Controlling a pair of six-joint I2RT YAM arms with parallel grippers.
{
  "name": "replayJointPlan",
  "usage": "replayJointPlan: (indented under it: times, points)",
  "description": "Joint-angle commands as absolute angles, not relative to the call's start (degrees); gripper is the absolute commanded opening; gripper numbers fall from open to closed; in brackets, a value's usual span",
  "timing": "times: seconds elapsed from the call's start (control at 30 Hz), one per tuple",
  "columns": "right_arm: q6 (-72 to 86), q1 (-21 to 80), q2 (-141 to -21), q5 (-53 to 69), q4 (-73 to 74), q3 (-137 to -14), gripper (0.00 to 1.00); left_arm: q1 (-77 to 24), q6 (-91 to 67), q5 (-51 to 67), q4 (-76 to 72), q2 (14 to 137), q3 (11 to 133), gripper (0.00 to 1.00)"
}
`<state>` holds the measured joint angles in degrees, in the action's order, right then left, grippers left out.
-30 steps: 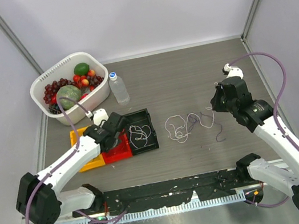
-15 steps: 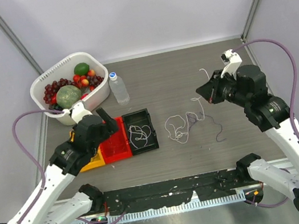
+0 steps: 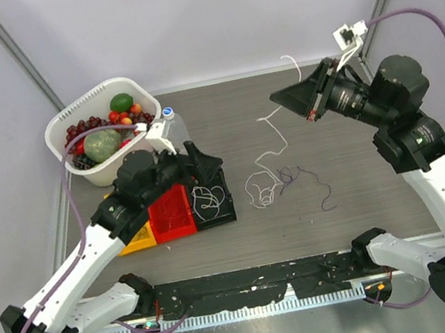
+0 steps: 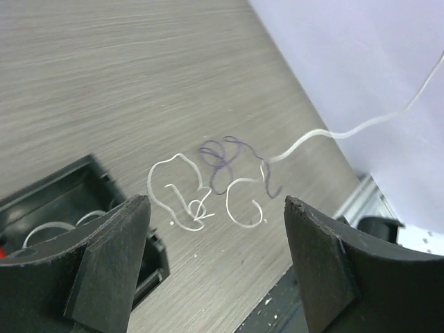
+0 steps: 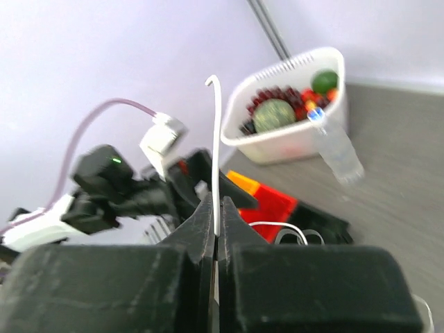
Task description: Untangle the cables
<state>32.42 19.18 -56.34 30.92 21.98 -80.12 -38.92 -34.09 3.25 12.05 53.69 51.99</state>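
The right gripper (image 5: pixel 216 208) is raised high over the far right of the table (image 3: pixel 357 194). Its fingers are pressed together on the lifted white cable (image 5: pixel 216 139), whose short hooked end sticks out past the fingertips. From the grip the cable hangs down in a slack curve to the tabletop. There it runs into white loops lying near the middle, just right of the black tray (image 3: pixel 223 209).

The dark purple cable (image 3: pixel 302 176) lies flat on the table at the right side of those loops. In the left wrist view it crosses them at one end, but whether the two are hooked together I cannot tell.

The left gripper (image 4: pixel 215 205) hovers over the far right corner of the black tray with its fingers spread wide and nothing between them. A coiled white cable (image 3: pixel 205 200) rests inside that tray. A red tray (image 3: pixel 171 218) sits against the tray's left side, and a yellow tray (image 3: pixel 136 240) lies beyond it.

A white basket (image 3: pixel 69 124) of fruit stands at the far left, with a water bottle (image 5: pixel 336 149) just beside it.
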Motion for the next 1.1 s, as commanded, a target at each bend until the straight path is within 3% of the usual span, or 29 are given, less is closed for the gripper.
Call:
replayJointPlan:
  times: [0.0, 0.23, 0.37, 0.77, 1.07]
  points:
    - [40.3, 19.3, -59.9, 34.9, 12.4, -90.9, 0.01, -38.9, -28.0, 18.4, 1.7, 58.4, 58.8, 0.79]
    - [51.6, 19.3, -70.0, 33.8, 4.6, -110.3, 0.01, -39.0, -29.4, 24.2, -7.5, 59.9, 58.6, 0.82]
    - [54.0, 19.3, -73.9, 33.3, 3.3, -114.8, 0.01, -39.0, -32.9, 25.9, -11.9, 60.9, 58.6, 0.83]
    - [57.9, 19.7, -73.2, 35.3, -2.5, -106.2, 0.01, -39.2, -38.7, 19.2, -22.1, 64.9, 62.0, 0.85]
    - [58.4, 20.3, -71.7, 35.5, -3.3, -103.5, 0.01, -40.3, -36.5, 26.8, -24.9, 74.1, 69.3, 0.82]
